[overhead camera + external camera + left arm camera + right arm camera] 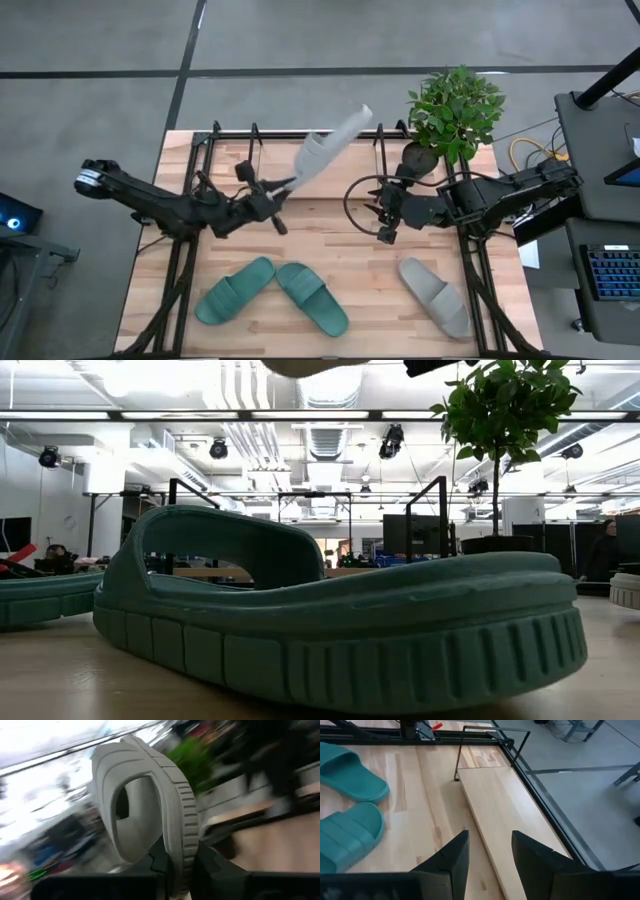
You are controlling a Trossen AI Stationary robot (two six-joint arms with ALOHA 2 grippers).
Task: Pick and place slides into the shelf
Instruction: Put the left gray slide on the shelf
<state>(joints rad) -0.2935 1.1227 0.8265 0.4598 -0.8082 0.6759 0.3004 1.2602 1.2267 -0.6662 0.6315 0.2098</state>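
My left gripper (288, 184) is shut on a light grey slide (335, 140), held in the air above the table's far half, near the shelf's black rods (255, 135). The same slide fills the left wrist view (145, 800). A second grey slide (435, 295) lies sole down at the near right. Two teal slides (235, 290) (312, 298) lie sole down at the near middle. My right gripper (385, 228) hangs open over the table's middle right, and below its fingers (490, 852) is the shelf's wood base (505, 805). My left gripper pinches the grey slide's ridged sole edge (181, 862) between its two fingers, at the end close to the strap (150, 770). The fingers come roughly level from the table's left. The slide is lifted clear and sticks out beyond the fingers, slanting toward the far right.
A potted plant (455, 110) stands at the far right corner by the shelf. Upright black rod loops (495, 732) rise at the shelf's end. In the low view a teal slide (330, 620) stands close to the camera. Bare wood lies between the shelf and the slides.
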